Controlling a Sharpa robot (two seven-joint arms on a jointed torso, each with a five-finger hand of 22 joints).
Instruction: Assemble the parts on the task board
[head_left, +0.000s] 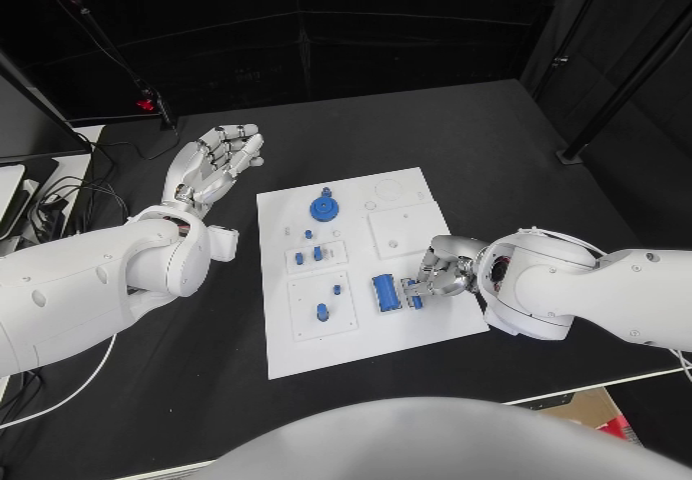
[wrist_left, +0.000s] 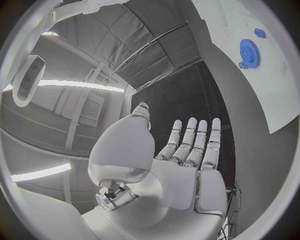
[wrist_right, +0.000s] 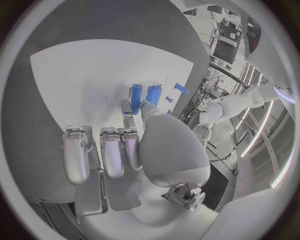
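Observation:
The white task board lies mid-table. On it are a blue gear, several small blue pegs and a larger blue cylinder part. My right hand rests at the board's right edge next to that cylinder part. Its thumb and a finger are beside a small blue part resting on the board. The right wrist view shows the fingertips close to two blue cylinders. My left hand hovers over the black table left of the board, fingers spread and holding nothing; the palm is flat.
Two small inset plates on the board's left half hold more blue pieces. A square plate lies on the right half. Cables and equipment sit at the table's far left edge. The gear appears in the left wrist view.

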